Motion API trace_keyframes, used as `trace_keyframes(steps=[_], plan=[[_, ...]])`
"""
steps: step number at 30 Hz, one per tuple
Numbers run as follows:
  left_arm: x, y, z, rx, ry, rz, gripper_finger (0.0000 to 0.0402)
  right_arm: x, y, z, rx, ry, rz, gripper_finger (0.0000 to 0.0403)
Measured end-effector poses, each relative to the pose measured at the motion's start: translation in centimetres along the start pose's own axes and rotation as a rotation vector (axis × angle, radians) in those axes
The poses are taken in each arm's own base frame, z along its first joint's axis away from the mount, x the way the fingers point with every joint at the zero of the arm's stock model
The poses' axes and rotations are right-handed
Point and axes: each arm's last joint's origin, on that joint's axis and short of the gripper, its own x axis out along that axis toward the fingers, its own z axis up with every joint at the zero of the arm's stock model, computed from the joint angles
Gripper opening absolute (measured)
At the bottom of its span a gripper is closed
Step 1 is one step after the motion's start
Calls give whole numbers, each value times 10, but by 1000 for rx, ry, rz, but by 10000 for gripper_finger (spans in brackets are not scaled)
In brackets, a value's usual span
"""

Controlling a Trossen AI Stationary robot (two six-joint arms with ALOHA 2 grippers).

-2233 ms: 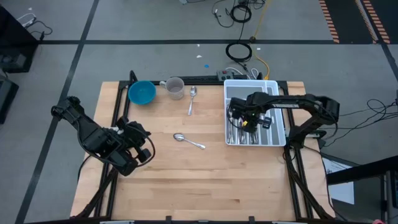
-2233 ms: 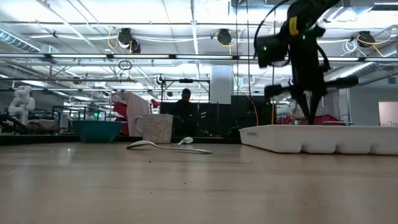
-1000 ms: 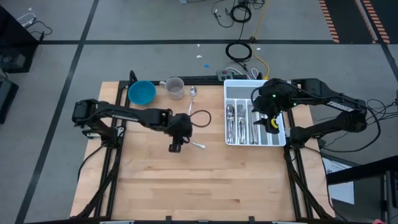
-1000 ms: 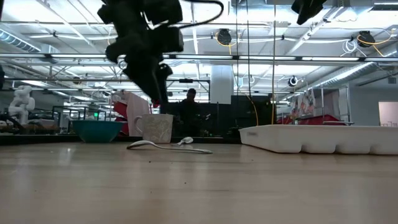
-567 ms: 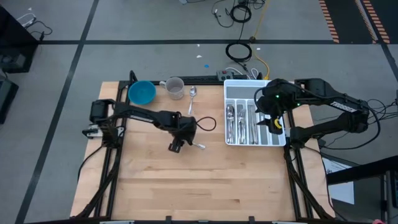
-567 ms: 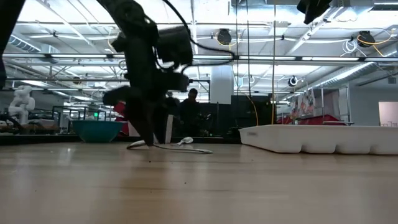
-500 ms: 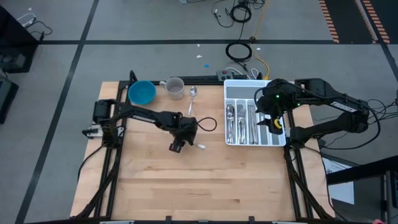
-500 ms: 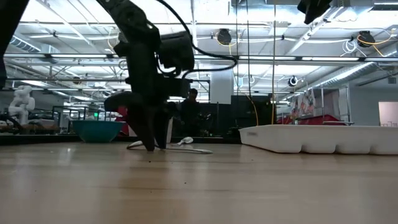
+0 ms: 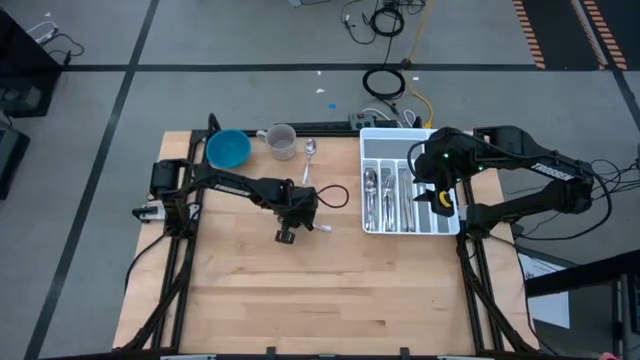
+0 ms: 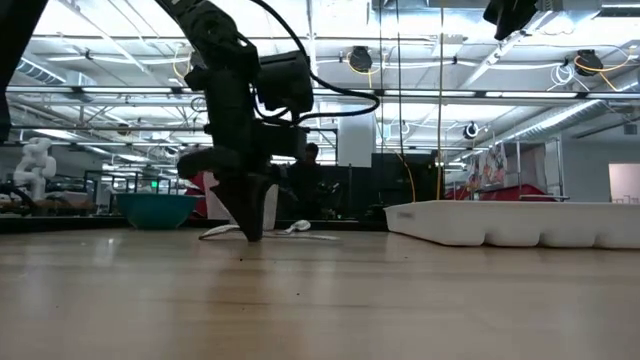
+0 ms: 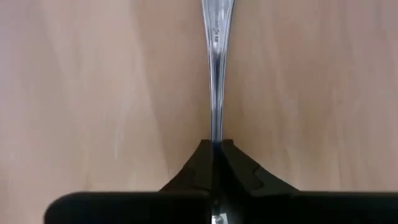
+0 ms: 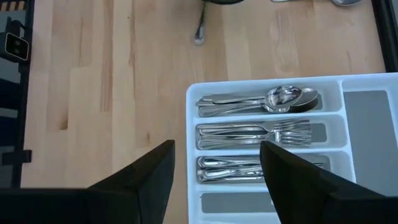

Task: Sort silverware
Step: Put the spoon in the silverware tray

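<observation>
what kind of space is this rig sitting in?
Looks like an industrial robotics lab or workshop, not a kitchen: taped concrete floor, loose cables behind the wooden table, and open ceiling trusses with more equipment beyond.

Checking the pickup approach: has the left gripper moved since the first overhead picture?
Yes. The left gripper has gone from the table's left edge toward the white tray, and is now shut on the spoon mid-table.

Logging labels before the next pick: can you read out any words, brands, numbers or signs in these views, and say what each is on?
None can be read.
Spoon handle held by the left gripper: a small stamped mark, too small to read.
White tray, blue bowl, cup: no text visible.
</observation>
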Motion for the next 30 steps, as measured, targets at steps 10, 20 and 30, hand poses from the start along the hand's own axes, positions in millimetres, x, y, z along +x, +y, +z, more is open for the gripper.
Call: trace_keyframes(steps=[10, 20, 30], plan=[[-77, 11, 28, -365, -376, 342, 11, -20, 0, -14, 35, -76, -100, 227], [-166, 19, 69, -609, -1197, 859, 10, -49, 2, 4, 24, -506, -144, 226], [-156, 19, 83, -524, -1307, 1009, 10, -50, -5, 70, -79, -937, -349, 226]])
